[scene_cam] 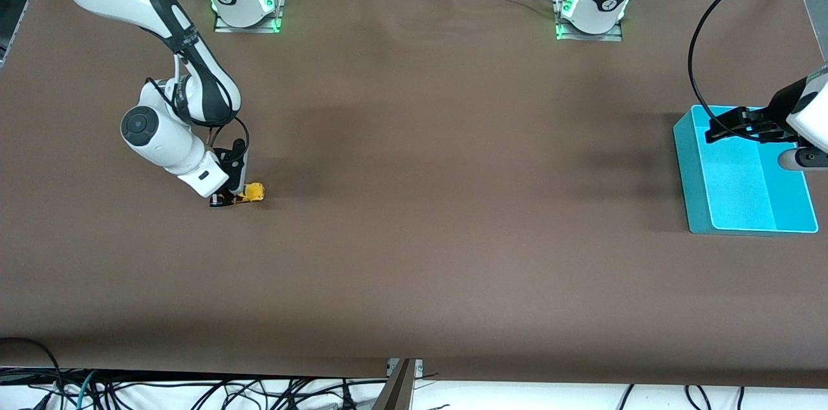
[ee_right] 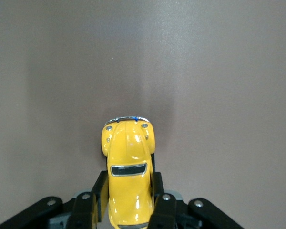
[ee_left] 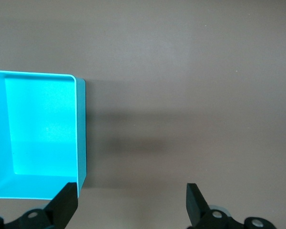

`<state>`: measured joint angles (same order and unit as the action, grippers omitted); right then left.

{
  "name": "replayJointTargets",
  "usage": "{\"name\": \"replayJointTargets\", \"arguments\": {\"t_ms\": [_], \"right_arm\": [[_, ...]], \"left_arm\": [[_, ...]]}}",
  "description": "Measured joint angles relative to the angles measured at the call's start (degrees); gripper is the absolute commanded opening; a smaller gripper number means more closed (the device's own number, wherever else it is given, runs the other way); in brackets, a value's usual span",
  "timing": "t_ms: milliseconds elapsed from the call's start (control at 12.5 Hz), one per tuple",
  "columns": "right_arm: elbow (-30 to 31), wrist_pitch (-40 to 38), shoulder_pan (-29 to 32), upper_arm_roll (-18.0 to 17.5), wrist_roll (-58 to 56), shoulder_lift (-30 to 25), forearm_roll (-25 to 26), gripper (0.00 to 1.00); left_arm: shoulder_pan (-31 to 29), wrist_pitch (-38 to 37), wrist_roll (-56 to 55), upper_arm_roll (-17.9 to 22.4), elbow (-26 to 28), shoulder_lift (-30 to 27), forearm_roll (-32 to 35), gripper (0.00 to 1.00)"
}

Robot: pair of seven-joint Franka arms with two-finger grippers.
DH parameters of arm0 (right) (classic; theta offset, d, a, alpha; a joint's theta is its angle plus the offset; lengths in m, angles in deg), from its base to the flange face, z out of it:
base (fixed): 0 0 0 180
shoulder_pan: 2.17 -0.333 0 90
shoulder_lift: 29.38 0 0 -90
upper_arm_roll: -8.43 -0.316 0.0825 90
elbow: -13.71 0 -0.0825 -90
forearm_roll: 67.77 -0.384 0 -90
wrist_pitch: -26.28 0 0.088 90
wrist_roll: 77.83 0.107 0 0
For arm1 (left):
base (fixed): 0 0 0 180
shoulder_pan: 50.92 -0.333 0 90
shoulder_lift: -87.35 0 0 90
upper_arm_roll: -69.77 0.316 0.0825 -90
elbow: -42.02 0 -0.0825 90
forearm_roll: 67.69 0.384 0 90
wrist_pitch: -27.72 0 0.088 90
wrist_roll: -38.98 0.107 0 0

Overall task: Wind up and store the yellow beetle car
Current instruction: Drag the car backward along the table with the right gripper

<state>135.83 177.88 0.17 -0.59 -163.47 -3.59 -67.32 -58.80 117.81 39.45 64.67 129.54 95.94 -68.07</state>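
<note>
The yellow beetle car (scene_cam: pixel 252 192) stands on the brown table near the right arm's end. My right gripper (scene_cam: pixel 231 196) is down at the table and shut on the car's rear half. In the right wrist view the car (ee_right: pixel 128 176) sits between the two black fingers (ee_right: pixel 100 191), which press on its sides, and its hood points away from the wrist. My left gripper (scene_cam: pixel 718 129) hangs open over the edge of the turquoise tray (scene_cam: pixel 692 158). In the left wrist view its fingers (ee_left: pixel 66 202) stand wide apart with nothing between them, next to the tray's wall (ee_left: pixel 81 133).
The turquoise tray (ee_left: pixel 38 124) lies at the left arm's end of the table and holds nothing. A black cable (scene_cam: pixel 711 15) loops above it. Both arm bases (scene_cam: pixel 246 2) stand along the table's edge farthest from the front camera.
</note>
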Motion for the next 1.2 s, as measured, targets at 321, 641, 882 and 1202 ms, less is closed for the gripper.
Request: {"name": "replayJointTargets", "arguments": {"t_ms": [321,641,882,1202], "right_arm": [[0.1,0.4,1.4,0.0,-1.1,0.0,0.0,0.04],[0.2,0.9,4.9,1.0,-5.9,0.1,0.0,0.04],[0.2,1.5,8.5,1.3,-10.7,0.2,0.0,0.04],[-0.1,2.3,12.1,1.4,-14.8,0.5,0.0,0.04]], "left_arm": [[0.0,0.0,0.0,0.0,0.0,0.0,0.0,1.0],[0.0,-0.1,0.0,0.0,0.0,0.0,0.0,1.0],[0.0,-0.1,0.0,0.0,0.0,0.0,0.0,1.0],[0.0,-0.2,0.0,0.0,0.0,0.0,0.0,1.0]]}}
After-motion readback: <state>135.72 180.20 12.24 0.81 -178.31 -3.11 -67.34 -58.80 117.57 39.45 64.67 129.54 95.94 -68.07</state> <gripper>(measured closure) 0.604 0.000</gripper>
